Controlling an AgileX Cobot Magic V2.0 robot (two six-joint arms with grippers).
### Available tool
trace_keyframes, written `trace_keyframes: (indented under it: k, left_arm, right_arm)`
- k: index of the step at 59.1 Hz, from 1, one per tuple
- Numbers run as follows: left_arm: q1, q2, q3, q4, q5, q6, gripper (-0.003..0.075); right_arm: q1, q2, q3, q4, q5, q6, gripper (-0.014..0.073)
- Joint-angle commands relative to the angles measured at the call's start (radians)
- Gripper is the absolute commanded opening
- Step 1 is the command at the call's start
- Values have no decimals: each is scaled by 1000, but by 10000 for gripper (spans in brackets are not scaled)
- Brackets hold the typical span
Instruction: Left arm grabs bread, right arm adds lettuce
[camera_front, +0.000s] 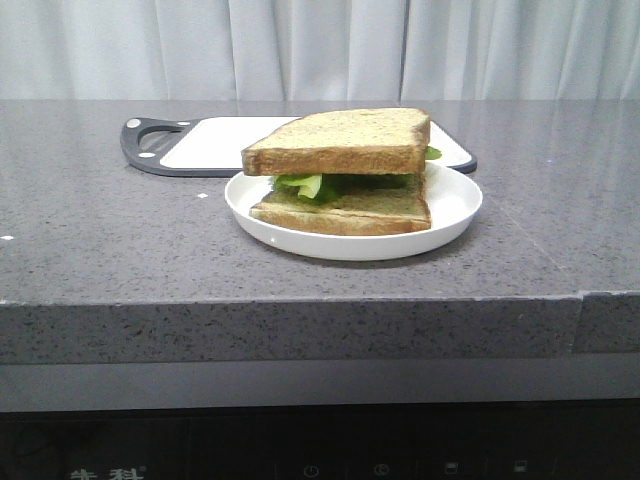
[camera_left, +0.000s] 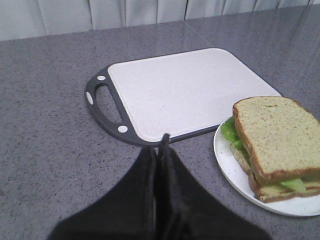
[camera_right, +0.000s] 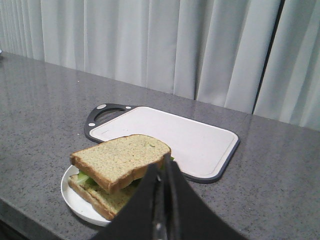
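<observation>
A sandwich sits on a white plate (camera_front: 455, 215). The thick top bread slice (camera_front: 345, 140) lies over the lettuce (camera_front: 305, 185), which lies on the thinner bottom slice (camera_front: 350, 208). The same stack shows in the left wrist view, bread (camera_left: 277, 135) over lettuce (camera_left: 231, 131), and in the right wrist view, bread (camera_right: 120, 159) over lettuce (camera_right: 82, 176). My left gripper (camera_left: 161, 145) is shut and empty, above the counter beside the plate. My right gripper (camera_right: 162, 167) is shut and empty, raised just beside the sandwich. Neither arm shows in the front view.
A white cutting board with a dark rim and handle (camera_front: 210, 145) lies behind the plate; it also shows in the left wrist view (camera_left: 185, 90) and the right wrist view (camera_right: 192, 140). The grey speckled counter (camera_front: 120, 240) ends at a front edge. Curtains hang behind.
</observation>
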Motion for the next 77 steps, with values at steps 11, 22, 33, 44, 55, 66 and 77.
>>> trace_keyframes:
  k: [11, 22, 33, 44, 55, 66, 77]
  left_arm:
    - [-7, -431, 244, -12, -140, 1, -21]
    - [-7, -548, 309, -12, -140, 1, -20]
    - [-7, -551, 311, -12, -140, 1, -20]
    - [-7, -551, 311, -12, -140, 1, -20]
    - [-7, -551, 311, 17, -143, 1, -20]
    - [-7, -551, 313, 143, -183, -150, -20]
    - [20, -555, 327, 503, -200, -558, -20]
  right_arm:
    - [-6, 6, -27, 11, -45, 1, -61]
    - [-6, 6, -27, 12, -41, 1, -61]
    - [-6, 6, -27, 12, -41, 1, -61]
    - [-6, 6, -27, 12, -41, 1, -61]
    - [-6, 6, -27, 12, -41, 1, -61]
    - [-6, 6, -27, 12, -41, 1, -61]
    - [-6, 6, -27, 12, -41, 1, -61]
